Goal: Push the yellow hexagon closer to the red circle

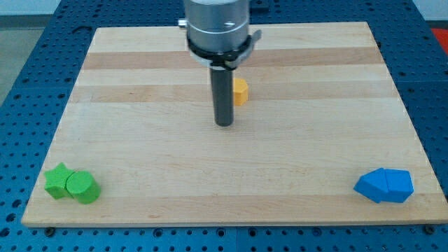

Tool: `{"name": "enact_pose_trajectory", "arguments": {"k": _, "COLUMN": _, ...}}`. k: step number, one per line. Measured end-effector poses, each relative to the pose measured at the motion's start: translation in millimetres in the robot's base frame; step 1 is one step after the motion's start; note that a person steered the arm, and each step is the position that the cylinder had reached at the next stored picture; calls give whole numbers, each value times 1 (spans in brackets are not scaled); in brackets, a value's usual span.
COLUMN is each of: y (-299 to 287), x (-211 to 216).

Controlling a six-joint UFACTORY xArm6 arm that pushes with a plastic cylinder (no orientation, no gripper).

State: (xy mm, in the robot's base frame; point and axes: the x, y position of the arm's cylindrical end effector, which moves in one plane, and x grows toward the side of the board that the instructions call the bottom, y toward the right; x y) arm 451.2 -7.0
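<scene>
A pale wooden board [231, 175] with lengthwise grain stripes lies on a blue perforated table [28, 84], which frames it on all sides under even light.

Green star [57, 180] touching green cylinder [83, 187], bottom left; two blue blocks [384, 185] touching, bottom right.

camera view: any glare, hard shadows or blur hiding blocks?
Camera view: lighting even, sharp throughout, no glare on the wooden board; shadows are soft, small ones under the green blocks and blue blocks. My tip sits just left of the yellow hexagon, whose left part the rod hides. No red circle is visible.
</scene>
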Motion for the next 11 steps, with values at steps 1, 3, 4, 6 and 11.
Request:
{"name": "enact_pose_trajectory", "arguments": {"k": 1, "y": 20, "x": -20}}
{"name": "enact_pose_trajectory", "arguments": {"k": 3, "y": 23, "x": -66}}
{"name": "enact_pose_trajectory", "arguments": {"k": 4, "y": 21, "x": -65}}
{"name": "enact_pose_trajectory", "arguments": {"k": 6, "y": 17, "x": -113}}
{"name": "enact_pose_trajectory", "arguments": {"k": 11, "y": -11, "x": -133}}
